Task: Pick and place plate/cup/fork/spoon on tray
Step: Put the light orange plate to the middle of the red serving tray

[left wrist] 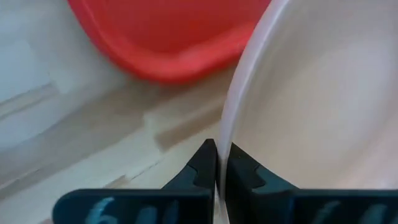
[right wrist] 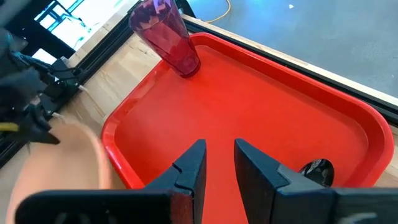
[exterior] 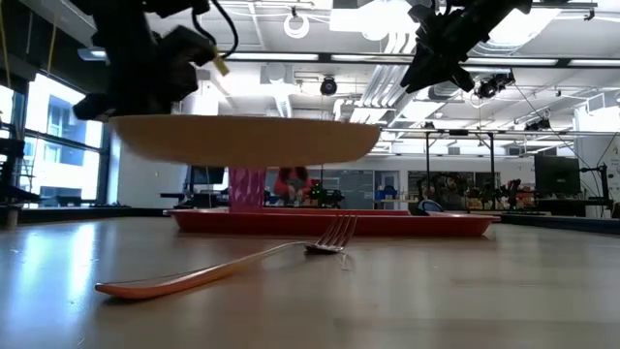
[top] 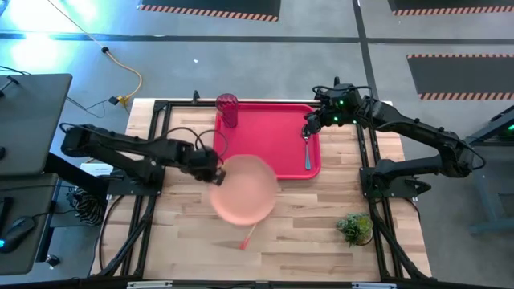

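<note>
Between my left gripper's (left wrist: 217, 163) fingers sits the rim of the plate (top: 243, 188), pinched tight and carried level above the wood, with the tray (top: 277, 138) just ahead of me. To land it well I should, I judge, keep it flat, clear the tray's near rim and lower it short of the cup (top: 227, 110) in the far corner. My right gripper (right wrist: 219, 163) hovers parted and empty over the tray, the spoon (top: 307, 152) just beneath it. The low view shows the plate airborne, the fork (exterior: 228, 264) lying underneath it.
</note>
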